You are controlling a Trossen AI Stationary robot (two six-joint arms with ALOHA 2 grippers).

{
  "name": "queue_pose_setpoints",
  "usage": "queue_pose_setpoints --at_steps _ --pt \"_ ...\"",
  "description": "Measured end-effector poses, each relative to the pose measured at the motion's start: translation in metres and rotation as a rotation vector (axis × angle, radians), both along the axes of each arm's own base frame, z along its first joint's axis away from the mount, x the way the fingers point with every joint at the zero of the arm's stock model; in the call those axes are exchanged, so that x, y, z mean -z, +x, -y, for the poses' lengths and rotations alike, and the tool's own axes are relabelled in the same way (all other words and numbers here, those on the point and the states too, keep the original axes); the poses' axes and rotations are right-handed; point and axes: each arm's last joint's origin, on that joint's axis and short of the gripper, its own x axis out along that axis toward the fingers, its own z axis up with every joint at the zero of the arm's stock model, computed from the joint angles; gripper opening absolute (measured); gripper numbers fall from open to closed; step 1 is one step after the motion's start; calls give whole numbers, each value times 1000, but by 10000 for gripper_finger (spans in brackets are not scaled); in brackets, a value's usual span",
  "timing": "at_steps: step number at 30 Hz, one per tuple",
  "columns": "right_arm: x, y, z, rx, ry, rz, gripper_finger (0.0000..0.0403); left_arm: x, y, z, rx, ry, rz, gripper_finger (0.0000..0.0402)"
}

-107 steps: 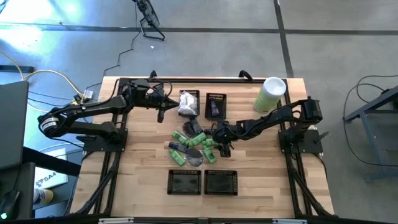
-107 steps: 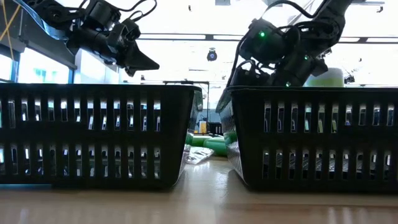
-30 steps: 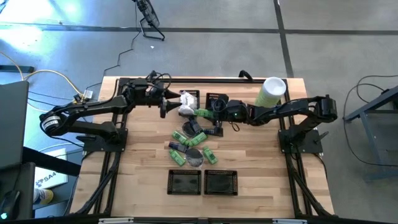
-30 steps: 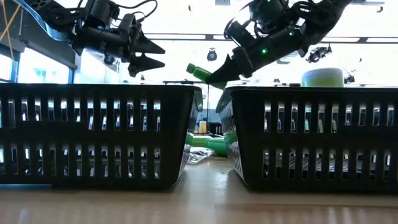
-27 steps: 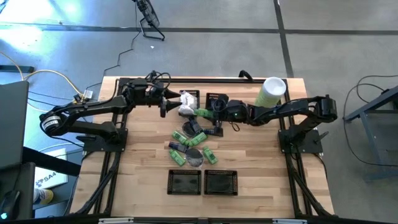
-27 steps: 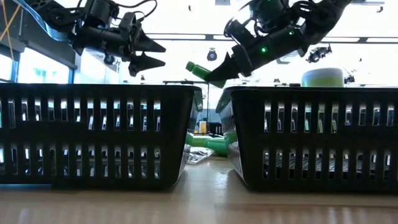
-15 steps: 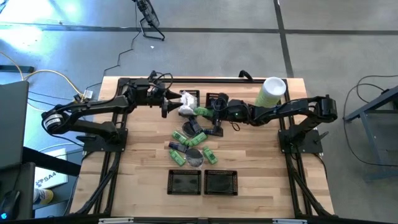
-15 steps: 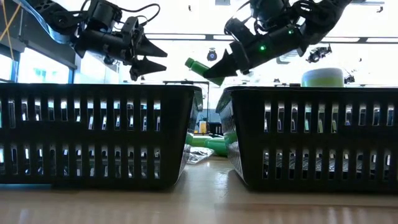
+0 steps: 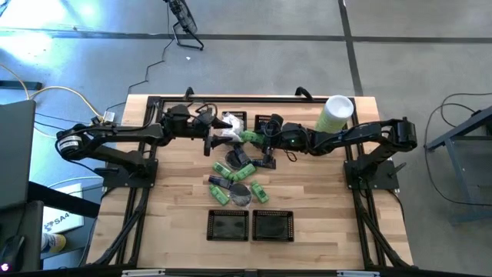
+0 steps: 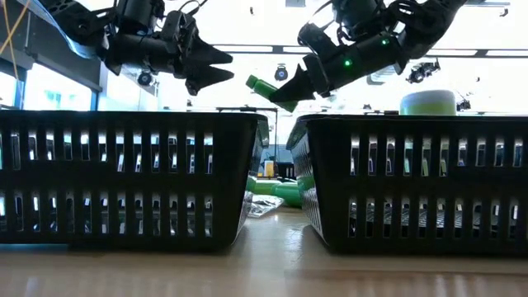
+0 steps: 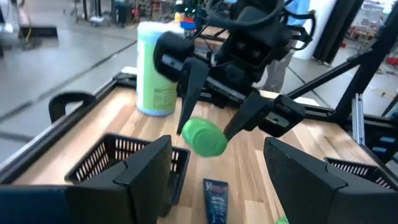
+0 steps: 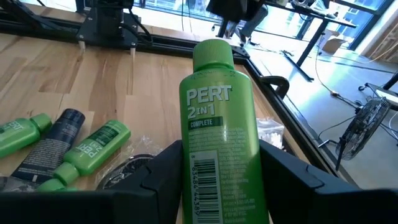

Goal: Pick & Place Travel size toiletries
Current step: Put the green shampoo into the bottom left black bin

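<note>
Since a moment ago my left gripper [image 9: 217,135] has swung in, jaws spread and empty, facing my right gripper [image 9: 256,139], clamped on a green bottle [image 12: 221,124] mid-air. Most toiletries [image 9: 237,178] remain unsorted mid-table.

Bright green bottle [image 12: 219,130] with white lettering, black mesh baskets [image 10: 132,177], pale wood table [image 9: 184,200]
</note>
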Motion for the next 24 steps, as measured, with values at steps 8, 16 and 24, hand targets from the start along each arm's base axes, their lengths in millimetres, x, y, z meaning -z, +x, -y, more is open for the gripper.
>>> queue_pose_setpoints --at_steps 8,16,24 --pt "-1 0 0 -2 0 10 174 6 4 -2 -12 9 -21 250" --pt "-2 1 0 -2 -1 19 174 14 14 -7 -34 -10 14 250" --pt "-2 1 0 -8 0 18 174 25 21 -9 -30 -25 -20 250"
